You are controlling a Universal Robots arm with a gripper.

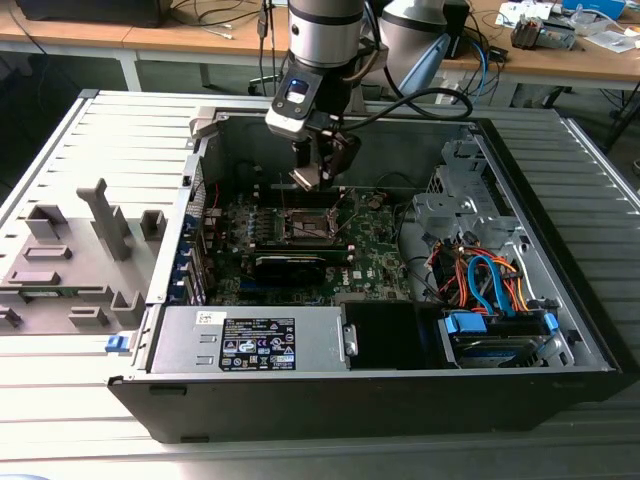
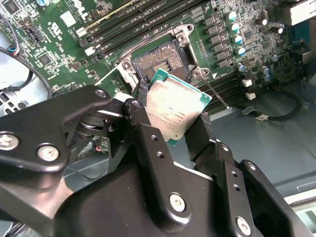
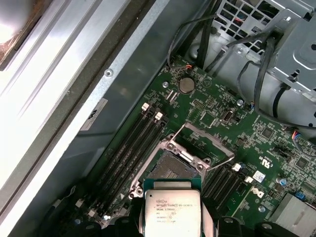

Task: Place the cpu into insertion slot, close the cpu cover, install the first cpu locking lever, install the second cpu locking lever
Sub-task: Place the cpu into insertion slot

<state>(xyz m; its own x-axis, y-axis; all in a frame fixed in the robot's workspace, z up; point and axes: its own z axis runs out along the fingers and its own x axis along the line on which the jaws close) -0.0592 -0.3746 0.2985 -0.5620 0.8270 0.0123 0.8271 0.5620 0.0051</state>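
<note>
In the exterior view my jaws hang inside the open computer case (image 1: 560,330), just above the insertion slot (image 1: 305,225), with the cpu (image 1: 305,178) between them.

In the second wrist view the jaws are closed on two opposite edges of the cpu (image 2: 173,108), which is held tilted and clear of the slot (image 2: 160,61). I judge it light, stiff and fragile, so the edges are the safe hold.

In the first wrist view the cpu (image 3: 172,212) is near the slot (image 3: 168,170) and the cpu cover (image 3: 200,145) stands raised. Memory slots (image 3: 128,148) crowd both sides, but I judge the way in from above open.
</note>
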